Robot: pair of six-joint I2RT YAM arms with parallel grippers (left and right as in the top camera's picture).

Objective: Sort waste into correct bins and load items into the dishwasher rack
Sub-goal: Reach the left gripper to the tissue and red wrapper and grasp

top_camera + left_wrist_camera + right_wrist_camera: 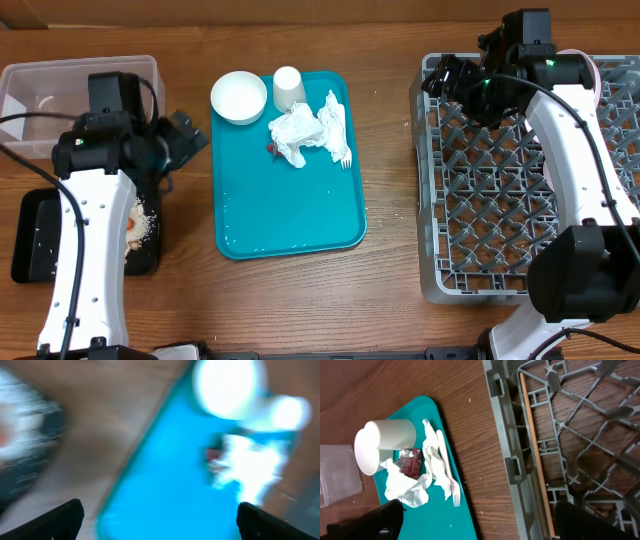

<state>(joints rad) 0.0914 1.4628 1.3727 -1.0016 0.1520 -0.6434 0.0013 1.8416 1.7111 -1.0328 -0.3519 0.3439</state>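
Observation:
On the teal tray (290, 200) lie a white bowl (238, 97), a white cup (288, 88), a crumpled napkin (298, 132), a white fork (338, 130) and a small red scrap (272, 147). My left gripper (185, 140) hangs open between the black tray (40, 235) and the teal tray; its view is blurred, showing the bowl (230, 387) and napkin (250, 465). My right gripper (445, 80) is open over the rack's (530, 180) back left corner. A thin wooden stick (535, 450) lies inside the rack (502, 420). The cup (385, 442) and fork (447, 472) show there too.
The clear tub (40, 90) stands at the back left. Beige scraps with an orange bit (140, 225) lie in the black tray, partly under my left arm. A pinkish-white rim (596, 70) shows in the rack behind my right arm.

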